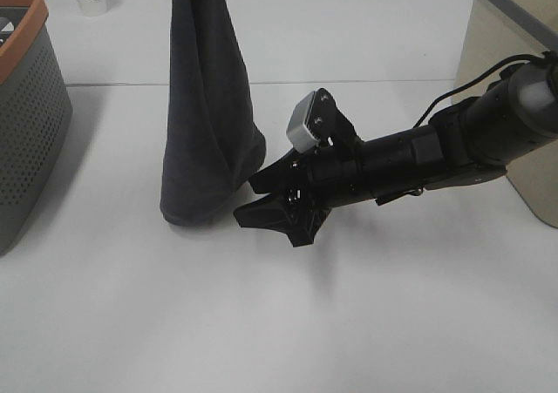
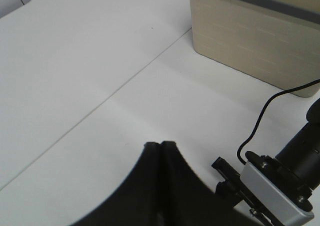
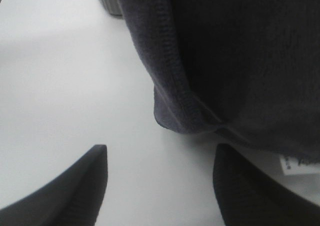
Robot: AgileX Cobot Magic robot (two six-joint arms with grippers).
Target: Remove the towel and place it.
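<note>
White table [image 1: 392, 323] open either side of the right gripper [image 1: 246, 203], fingers spread wide, holding nothing. Towel [image 1: 205, 123] hem just ahead of the tips, bottom edge resting on the table. Towel rises cone-like to the left gripper [image 2: 160, 147], fingers pinched shut on its top; basket [image 1: 26, 123] well beyond.

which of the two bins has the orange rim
The grey basket with holed walls, at the left edge of the high view. The beige bin on the right has a grey rim instead.
</note>
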